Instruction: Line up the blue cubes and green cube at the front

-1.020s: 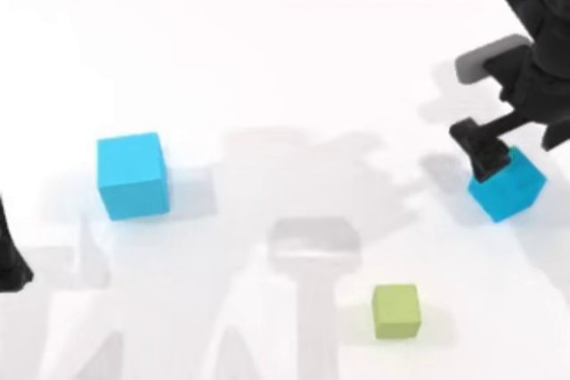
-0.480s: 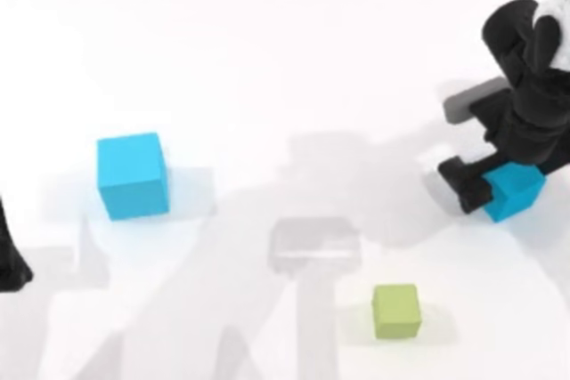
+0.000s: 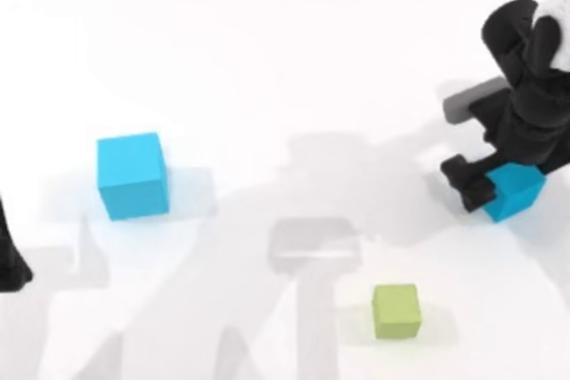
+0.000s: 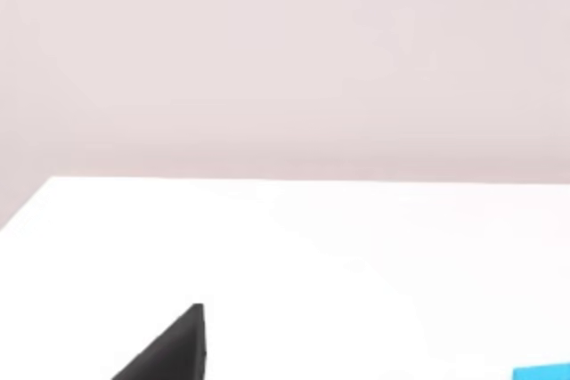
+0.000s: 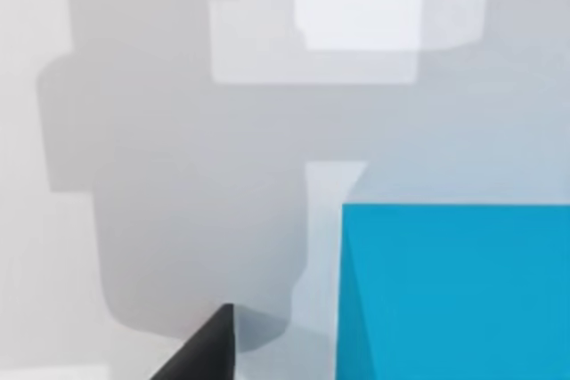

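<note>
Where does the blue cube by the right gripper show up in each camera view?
Top view: the smaller blue cube sits at the right edge, partly under the right gripper.
Left wrist view: not identifiable; only a blue sliver at the frame's edge, and which cube it is can't be told.
Right wrist view: the cube fills the lower right, beside a dark fingertip.
Shared landmark: the white tabletop.

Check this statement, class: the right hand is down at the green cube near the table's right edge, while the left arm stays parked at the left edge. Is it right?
Wrong in one respect. The top view shows the right hand down at a blue cube, not the green cube, which sits untouched nearer the front. The left arm is indeed parked at the left edge.
</note>
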You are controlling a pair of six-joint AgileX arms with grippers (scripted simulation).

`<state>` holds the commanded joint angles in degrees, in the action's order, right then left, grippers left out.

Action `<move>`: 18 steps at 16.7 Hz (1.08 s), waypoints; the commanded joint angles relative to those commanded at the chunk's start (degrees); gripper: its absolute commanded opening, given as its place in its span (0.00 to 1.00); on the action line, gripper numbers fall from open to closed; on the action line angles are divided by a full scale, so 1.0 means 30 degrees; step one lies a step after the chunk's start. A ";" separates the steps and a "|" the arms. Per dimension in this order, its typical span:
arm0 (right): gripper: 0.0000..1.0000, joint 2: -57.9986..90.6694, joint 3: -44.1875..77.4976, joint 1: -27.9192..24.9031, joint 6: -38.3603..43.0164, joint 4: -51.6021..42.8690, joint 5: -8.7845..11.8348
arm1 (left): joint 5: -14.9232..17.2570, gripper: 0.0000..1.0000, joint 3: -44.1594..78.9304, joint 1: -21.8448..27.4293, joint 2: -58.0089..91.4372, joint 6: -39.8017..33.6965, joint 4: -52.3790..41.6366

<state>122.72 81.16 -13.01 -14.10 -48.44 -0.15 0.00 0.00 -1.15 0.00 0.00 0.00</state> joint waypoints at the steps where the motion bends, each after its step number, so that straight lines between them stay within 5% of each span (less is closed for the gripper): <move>1: 0.47 0.0000 0.0000 0.0000 0.0000 0.0000 0.0000 | 0.0000 1.00 0.0000 0.0000 0.0000 0.0000 0.0000; 7: 0.02 0.0000 0.0000 0.0000 0.0000 0.0000 0.0000 | 0.0000 1.00 0.0000 0.0000 0.0000 0.0000 0.0000; 18: 0.00 -0.0514 0.0386 -0.0015 0.0042 -0.0504 0.0101 | 0.0000 1.00 0.0000 0.0000 0.0000 0.0000 0.0000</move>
<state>121.17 82.32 -13.05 -13.97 -49.96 0.16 0.00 0.00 -1.15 0.00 0.00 0.00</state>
